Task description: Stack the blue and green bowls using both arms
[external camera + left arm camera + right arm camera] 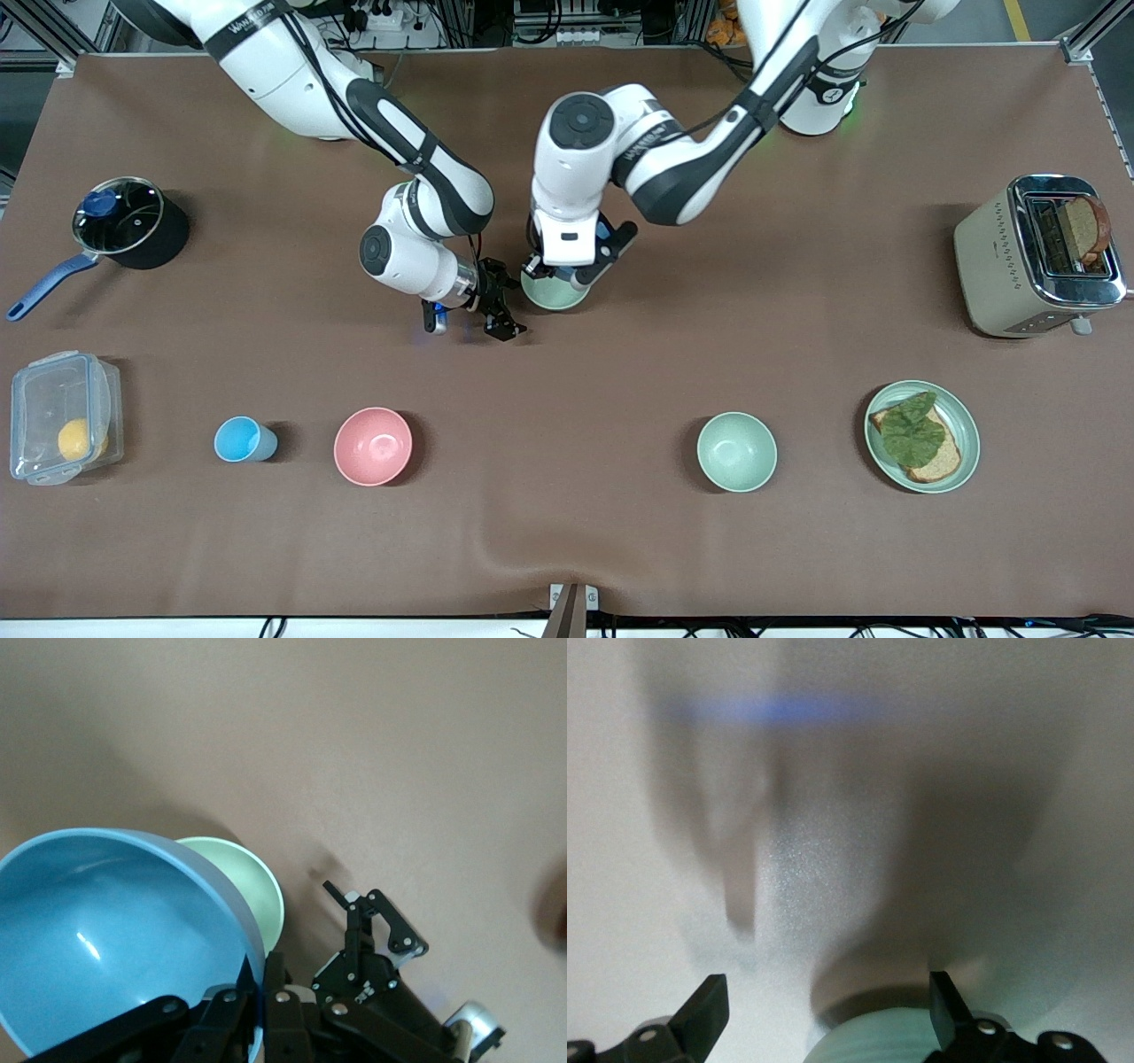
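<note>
1. The right gripper (489, 310) is seen low over the table mid-way, fingers spread and empty, just beside the green bowl (551, 294).
2. The blue bowl (115, 930), hidden from the front, is shown by the left wrist view pinched at its rim by the left gripper (252, 997), over the green bowl.
3. "WANDELBOTS" is partly readable on the arms.

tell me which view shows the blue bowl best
The left wrist view: the blue bowl fills its lower left part, held at its rim by the left gripper over the green bowl. The front view hides it under the arm; the right wrist view shows none.
</note>
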Controlling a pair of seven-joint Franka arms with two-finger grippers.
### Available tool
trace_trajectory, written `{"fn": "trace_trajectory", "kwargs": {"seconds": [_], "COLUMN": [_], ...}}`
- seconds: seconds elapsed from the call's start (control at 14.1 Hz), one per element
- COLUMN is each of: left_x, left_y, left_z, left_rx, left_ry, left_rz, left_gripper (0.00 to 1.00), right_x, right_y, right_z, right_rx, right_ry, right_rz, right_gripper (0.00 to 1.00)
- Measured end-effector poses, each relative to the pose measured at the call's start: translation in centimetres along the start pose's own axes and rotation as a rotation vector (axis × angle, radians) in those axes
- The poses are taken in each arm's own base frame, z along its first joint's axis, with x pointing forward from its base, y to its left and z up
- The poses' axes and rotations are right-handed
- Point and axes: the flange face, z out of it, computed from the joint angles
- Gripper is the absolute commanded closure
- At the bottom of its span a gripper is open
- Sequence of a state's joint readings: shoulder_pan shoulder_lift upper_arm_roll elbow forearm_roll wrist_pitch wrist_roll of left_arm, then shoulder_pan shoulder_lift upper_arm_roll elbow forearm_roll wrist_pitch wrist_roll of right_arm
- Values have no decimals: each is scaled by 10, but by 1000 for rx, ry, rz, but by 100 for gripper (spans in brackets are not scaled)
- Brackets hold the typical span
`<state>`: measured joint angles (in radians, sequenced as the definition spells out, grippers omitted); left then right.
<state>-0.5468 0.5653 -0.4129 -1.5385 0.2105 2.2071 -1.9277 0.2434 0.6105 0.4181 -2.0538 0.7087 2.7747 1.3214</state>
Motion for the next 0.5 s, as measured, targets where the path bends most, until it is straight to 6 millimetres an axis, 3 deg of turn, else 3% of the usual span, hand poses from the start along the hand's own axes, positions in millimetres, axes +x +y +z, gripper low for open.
{"fn": "trace_trajectory", "kwargs": {"seconds": [0.28,0.5], "left_x": [-43,-52], "left_y": [-6,-7], "left_z": [15,15], "left_rx": [-9,-17], "left_ry": [19,13], "left_rz": [-168,-218], "left_gripper": [100,100], "right_x": [0,0], "right_y": [0,0], "right_z": [0,0], "right_rx": [-2,-3], "right_ry": [0,0], "right_rz": [-2,-12], "right_gripper": [0,0]}}
